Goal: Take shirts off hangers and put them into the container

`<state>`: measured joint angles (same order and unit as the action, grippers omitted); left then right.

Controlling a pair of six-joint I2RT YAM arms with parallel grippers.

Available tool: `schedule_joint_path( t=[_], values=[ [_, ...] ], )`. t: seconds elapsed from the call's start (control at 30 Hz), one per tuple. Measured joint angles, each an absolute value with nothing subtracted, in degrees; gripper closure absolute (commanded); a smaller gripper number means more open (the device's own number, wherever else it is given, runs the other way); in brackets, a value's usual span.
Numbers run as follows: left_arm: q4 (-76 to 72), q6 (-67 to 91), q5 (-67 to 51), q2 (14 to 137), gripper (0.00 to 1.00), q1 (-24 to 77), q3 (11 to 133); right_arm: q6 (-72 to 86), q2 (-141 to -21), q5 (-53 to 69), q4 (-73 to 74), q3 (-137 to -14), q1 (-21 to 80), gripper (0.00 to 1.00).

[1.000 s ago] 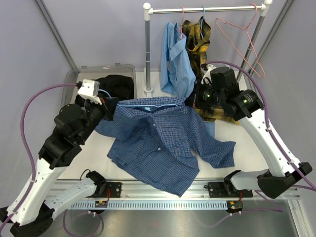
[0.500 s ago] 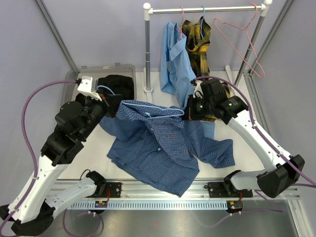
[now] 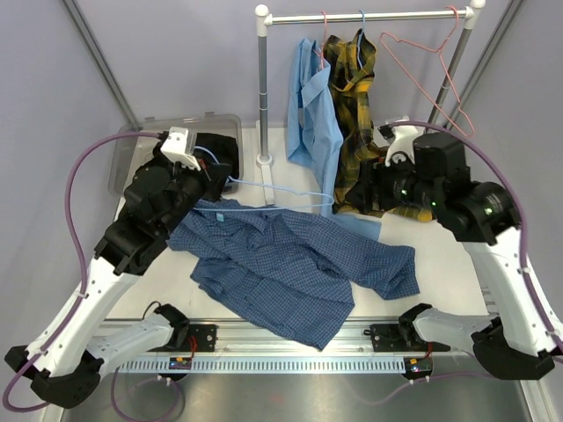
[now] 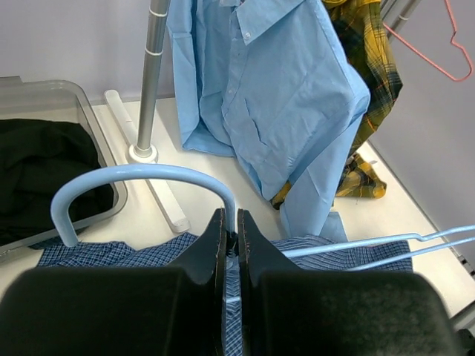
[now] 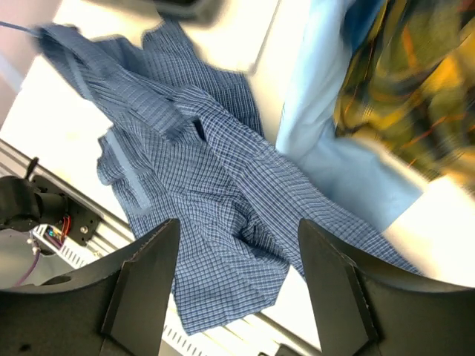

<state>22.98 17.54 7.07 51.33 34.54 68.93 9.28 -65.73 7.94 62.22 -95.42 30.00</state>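
Vs a second ago: my right pincer (image 5: pixel 237 230) has let go of the check shirt (image 3: pixel 290 264) and backed off to the right, now beside the plaid shirt (image 3: pixel 356 114). Its jaws stand wide apart with nothing between them. Before, it was clamped at the shirt's right shoulder and the collar was strung up between both pincers; now the shirt has dropped and lies on the tabletop (image 3: pixel 171 290). My left pincer (image 4: pixel 230 226) has moved right and slightly back and stays fully closed on the neck of the hanger (image 4: pixel 141 178), just under the hook. The hanger was buried in the shirt earlier; now its light blue wire shows bare, stretching rightward above the collar toward the light blue shirt (image 3: pixel 312 123). Can't tell if its far tip touches cloth. Check shirt: dark blue fine check, spread and rumpled across the middle of the tabletop, collar at the left just below my left pincer, pale inner collar band showing, one sleeve trailing right, hem toward the near edge. Not in the tub. Black shirt (image 3: pixel 211 149) lies in the tub at rear left. Light blue and plaid shirts hang from the rail (image 3: pixel 369 16); the plaid's tail rests on the tabletop. A pink hanger (image 3: pixel 440 70) hangs bare at the rail's right end.
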Motion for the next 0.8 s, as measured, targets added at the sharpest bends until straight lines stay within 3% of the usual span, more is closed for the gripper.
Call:
schedule_joint_path(
  t=[0.27, 0.53, 0.8],
  values=[
    [23.07, 16.71, 5.54, 57.08, 1.0, 36.34, 69.6, 5.78, -65.82, 13.67, 63.75, -104.05, 30.37, 0.2],
    [23.0, 15.53, 4.51, 62.98, 1.0, 40.82, 74.32, 5.04, -76.07, 15.68, 62.11, -104.42, 36.32, 0.21],
    [23.03, 13.47, 4.03, 63.18, 1.0, 41.52, 76.29, 3.9, -79.26, 16.16, 61.28, -102.94, 38.37, 0.43]
  ],
)
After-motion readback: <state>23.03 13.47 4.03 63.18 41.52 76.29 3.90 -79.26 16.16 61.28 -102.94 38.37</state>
